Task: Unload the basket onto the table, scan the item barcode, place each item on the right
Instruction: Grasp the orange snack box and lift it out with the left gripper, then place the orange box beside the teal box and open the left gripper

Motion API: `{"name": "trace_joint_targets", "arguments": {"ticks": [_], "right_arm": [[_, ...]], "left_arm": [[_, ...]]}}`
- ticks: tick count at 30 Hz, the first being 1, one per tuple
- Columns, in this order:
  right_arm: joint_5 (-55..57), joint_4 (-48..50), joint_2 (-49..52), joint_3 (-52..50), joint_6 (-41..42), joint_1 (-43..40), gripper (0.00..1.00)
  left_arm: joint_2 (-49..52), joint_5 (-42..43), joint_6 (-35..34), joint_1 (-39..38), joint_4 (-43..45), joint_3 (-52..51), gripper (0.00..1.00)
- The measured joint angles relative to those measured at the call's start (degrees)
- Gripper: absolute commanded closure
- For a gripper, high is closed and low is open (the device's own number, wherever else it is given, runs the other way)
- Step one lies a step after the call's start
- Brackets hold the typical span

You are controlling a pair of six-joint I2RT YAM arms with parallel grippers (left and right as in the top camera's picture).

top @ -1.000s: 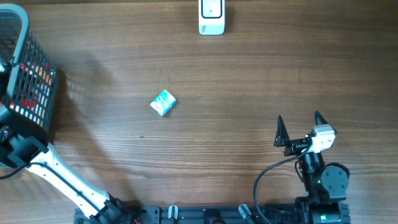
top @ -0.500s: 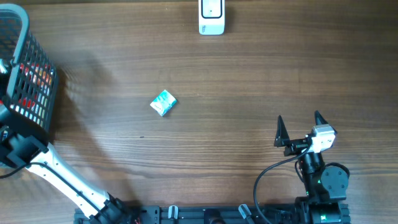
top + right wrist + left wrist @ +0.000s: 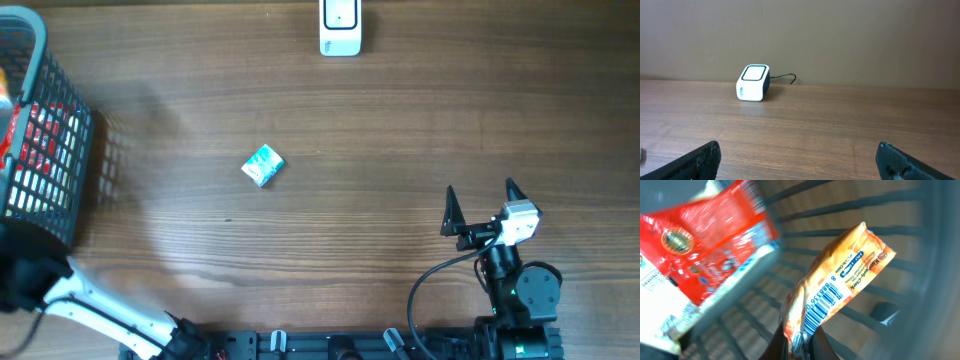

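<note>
- Since the earlier overhead frames, the left arm (image 3: 30,278) is found lower in the lower left corner, so that more of the wire basket (image 3: 62,160) and the red contents inside it is uncovered.
- Over the same interval the left gripper (image 3: 799,347) is brought from partly open to closed.
- In the left wrist view, an orange packet (image 3: 840,280) is pinched by its lower end between the closed jaws at the bottom centre of the frame.
- The packet is held tilted, its far end pointing to the upper right, and a barcode (image 3: 822,307) is turned towards the camera.
- A red package (image 3: 705,250) is seen at the upper left of that view, blurred, with the grey bars of the basket behind both items.
- In the overhead view the basket is placed at the upper left edge, and whether the packet is lifted clear of it cannot be told.
- A white scanner (image 3: 340,28) is set at the top centre of the wooden table (image 3: 400,120), well apart from the basket, and a dark cable (image 3: 785,76) is seen behind it in the right wrist view.
- A small teal packet (image 3: 264,165) is left lying on the table left of centre, untouched by either arm.
- The right gripper (image 3: 480,195) is held at the lower right, its jaws spread wide and nothing between them.
</note>
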Motion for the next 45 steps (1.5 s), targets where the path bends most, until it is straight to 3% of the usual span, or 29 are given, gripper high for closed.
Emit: {"name": "trace_joint_targets", "arguments": {"ticks": [5,9,12,18,24,31,36,45], "right_arm": [[0.00,0.00,0.00,0.00,0.00,0.00,0.00],[0.00,0.00,0.00,0.00,0.00,0.00,0.00],[0.00,0.00,0.00,0.00,0.00,0.00,0.00],[0.00,0.02,0.00,0.00,0.00,0.00,0.00],[0.00,0.00,0.00,0.00,0.00,0.00,0.00],[0.00,0.00,0.02,0.00,0.00,0.00,0.00],[0.00,0.02,0.00,0.00,0.00,0.00,0.00],[0.00,0.00,0.00,0.00,0.00,0.00,0.00]], "left_arm": [[-10.12,3.61,-0.28,-0.59,-4.13,1.60,0.96],[-13.18,6.78,-0.24,-2.34,-11.41,1.88,0.96],[-13.38,7.58,0.00,-6.36,-12.00,1.11,0.96],[-13.35,3.37,0.04,-20.50,-11.96,-3.65,0.96],[-13.35,-5.97,0.07,-36.85,-10.75,-15.78,0.96],[-13.29,-12.44,-0.79,-51.15,6.29,-37.48,0.96],[-13.00,-14.03,-7.85,-57.44,22.91,-52.70,0.96],[-13.00,-14.21,-14.23,-63.76,29.73,-59.69,0.96]]}}
